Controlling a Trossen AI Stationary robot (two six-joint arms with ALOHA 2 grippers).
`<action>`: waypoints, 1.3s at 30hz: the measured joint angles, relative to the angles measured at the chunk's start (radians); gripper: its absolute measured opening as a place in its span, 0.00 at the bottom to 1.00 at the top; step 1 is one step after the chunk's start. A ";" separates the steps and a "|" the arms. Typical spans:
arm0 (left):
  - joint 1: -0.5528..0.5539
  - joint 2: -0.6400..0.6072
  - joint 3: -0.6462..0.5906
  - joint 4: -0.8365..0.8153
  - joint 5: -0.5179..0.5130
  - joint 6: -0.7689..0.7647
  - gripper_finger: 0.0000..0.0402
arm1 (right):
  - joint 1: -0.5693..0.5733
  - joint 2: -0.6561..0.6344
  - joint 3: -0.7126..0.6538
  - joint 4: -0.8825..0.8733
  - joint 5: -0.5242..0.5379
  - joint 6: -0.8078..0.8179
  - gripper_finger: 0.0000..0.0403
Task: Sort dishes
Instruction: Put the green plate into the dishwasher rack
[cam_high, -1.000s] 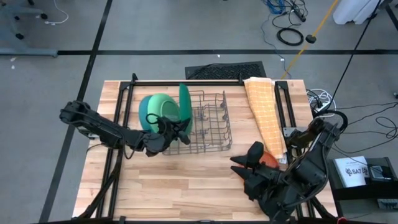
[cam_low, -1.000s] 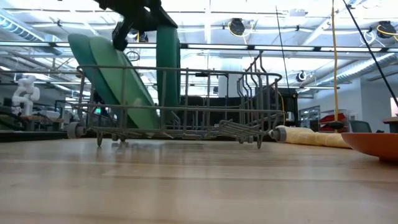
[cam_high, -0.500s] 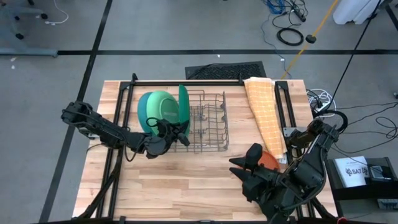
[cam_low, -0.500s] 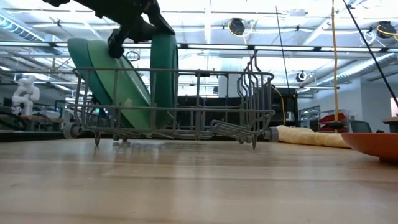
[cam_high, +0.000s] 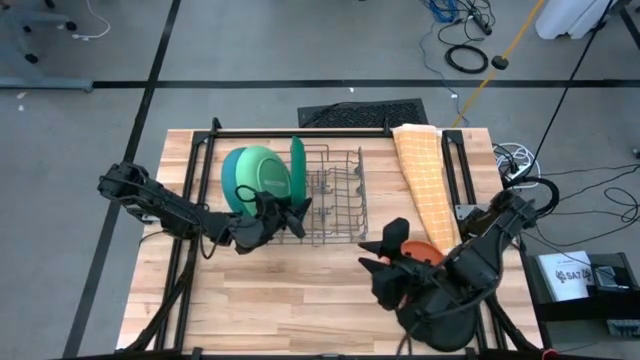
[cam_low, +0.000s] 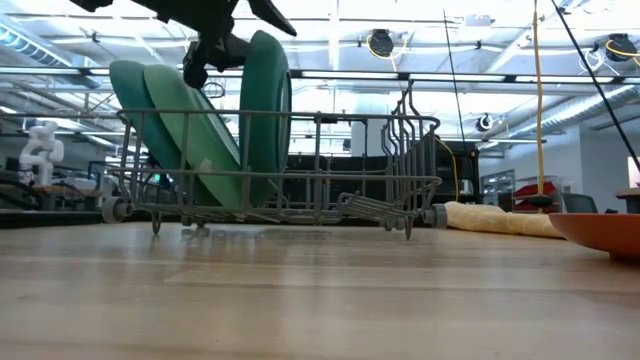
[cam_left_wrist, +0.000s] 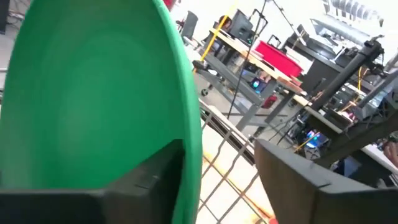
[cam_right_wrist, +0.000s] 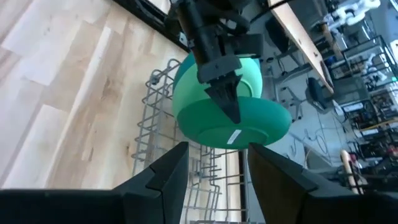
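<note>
Three dishes stand in the grey wire rack: a teal plate and a light green plate lean at its left end, and a dark green plate stands upright on its rim beside them. My left gripper is open at the dark green plate's near rim, one finger on each side. An orange plate lies flat on the table at the right, partly under my right arm. My right gripper hovers open just left of it, with nothing between its fingers. My left gripper has one finger close against the dark green plate's face near its rim; whether it touches I cannot tell. The other finger stands clear of the plate. The plate rests upright in the rack.
An orange checked cloth lies to the right of the rack, reaching to the table's far edge. The rack's right half holds only its wire tines. Bare wood stretches along the table's near side. Black frame rails run along the left and the right.
My left gripper has opened and let go of the dark green plate, which now stands upright in the rack. The rack and plates slid slightly toward the table's left. My right gripper has moved a little toward the table's left, beside the orange plate.
</note>
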 joint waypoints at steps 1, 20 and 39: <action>-0.003 0.000 0.000 0.001 0.000 0.001 0.56 | -0.008 0.005 0.000 0.000 -0.001 0.000 0.39; -0.117 -0.083 0.001 -0.005 -0.086 0.198 0.74 | -0.294 0.149 0.000 0.156 -0.122 -0.064 0.39; -0.357 -0.277 0.002 -0.025 -0.446 0.555 0.74 | -0.450 0.151 0.000 0.416 -0.316 -0.179 0.39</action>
